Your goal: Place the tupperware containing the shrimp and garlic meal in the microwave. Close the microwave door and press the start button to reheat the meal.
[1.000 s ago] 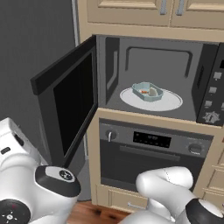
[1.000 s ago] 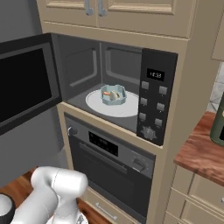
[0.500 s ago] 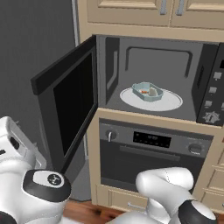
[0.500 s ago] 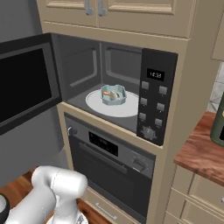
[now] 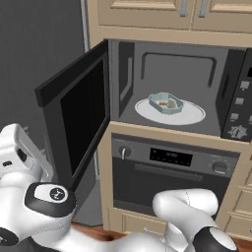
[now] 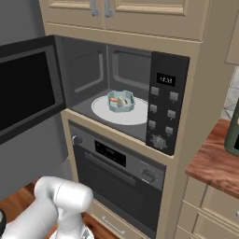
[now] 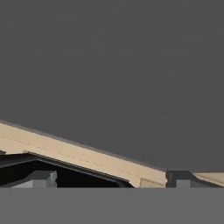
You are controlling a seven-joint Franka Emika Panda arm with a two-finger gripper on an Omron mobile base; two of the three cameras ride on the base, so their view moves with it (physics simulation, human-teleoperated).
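Already loaded: tupperware [image 5: 166,103] w/ shrimp and garlic meal [image 5: 167,103] sits on white turntable plate [image 5: 192,116] inside microwave [image 6: 170,109], roughly centre of cavity, well clear of front lip. Seen from right base cam too, tub [image 6: 121,101] left of button panel [image 6: 163,116]. Microwave door [image 5: 78,115] stands swung out to left of cavity, hinged on that side, inner face toward arm. Gripper [image 7: 111,178] w/ fingers spread wide, nothing between them, aimed at plain grey wall beside cabinet edge, off to door's outer side. Step in hand, by the look of it: shutting door. Best done by getting hand behind free edge of door, on outer face, then pushing in smooth arc toward cavity; flat of fingers, not tips, so no slipping off. Push until flush w/ panel, else start button prob won't count. Watch elbow near oven [image 5: 170,165] below microwave. Keep sweep slow; slam could jolt tub on plate.
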